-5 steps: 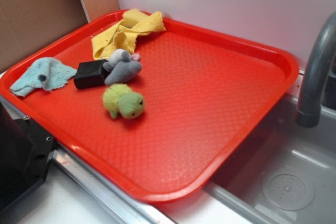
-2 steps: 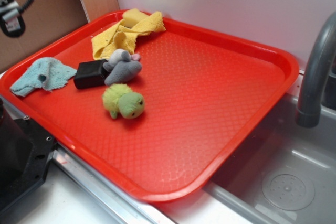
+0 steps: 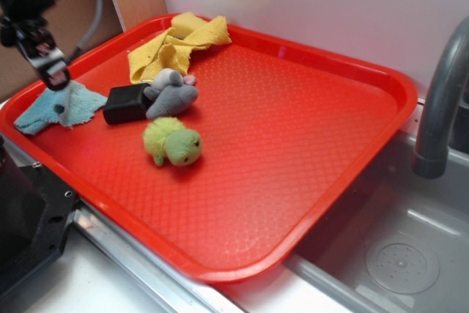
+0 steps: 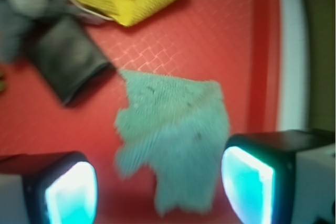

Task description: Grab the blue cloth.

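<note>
On the red tray (image 3: 308, 86), blue cloth (image 4: 173, 135) lies flat.

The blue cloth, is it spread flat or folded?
Spread flat. In the wrist view the blue cloth lies as one layer on the red tray, frayed outline visible, no folds.

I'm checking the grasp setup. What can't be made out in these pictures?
- Exterior: gripper blurred, jaw state unclear; it covers part of the blue cloth.
- Wrist: motion blur; fingertips cut by the bottom edge; gap to the blue cloth unreadable.
- Grey plush toy cropped.
</note>
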Controlling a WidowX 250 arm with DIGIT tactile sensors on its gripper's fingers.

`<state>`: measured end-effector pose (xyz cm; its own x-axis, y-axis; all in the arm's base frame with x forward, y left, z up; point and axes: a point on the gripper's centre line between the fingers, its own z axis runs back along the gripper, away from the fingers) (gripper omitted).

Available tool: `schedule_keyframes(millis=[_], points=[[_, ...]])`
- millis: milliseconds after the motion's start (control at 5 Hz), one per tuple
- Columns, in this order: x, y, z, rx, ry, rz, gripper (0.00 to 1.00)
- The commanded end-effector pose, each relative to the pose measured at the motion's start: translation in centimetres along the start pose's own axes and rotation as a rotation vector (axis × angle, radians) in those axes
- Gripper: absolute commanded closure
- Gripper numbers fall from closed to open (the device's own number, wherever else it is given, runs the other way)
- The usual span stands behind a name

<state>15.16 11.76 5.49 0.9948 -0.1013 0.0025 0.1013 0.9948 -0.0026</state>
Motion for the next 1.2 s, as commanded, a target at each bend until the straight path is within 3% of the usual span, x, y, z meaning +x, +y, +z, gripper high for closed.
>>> schedule_keyframes(millis=[0,200,800,1000], points=[[1.5,0.3,-2.6,0.027,0.083,0.034,0.0],[1.1,-0.1,-2.5,0.051,0.082,0.118,1.0],[0.3,-1.0,-1.4,0.088,0.073,0.138,1.0],[0.7,-2.5,1.3,0.114,0.034,0.117,1.0]])
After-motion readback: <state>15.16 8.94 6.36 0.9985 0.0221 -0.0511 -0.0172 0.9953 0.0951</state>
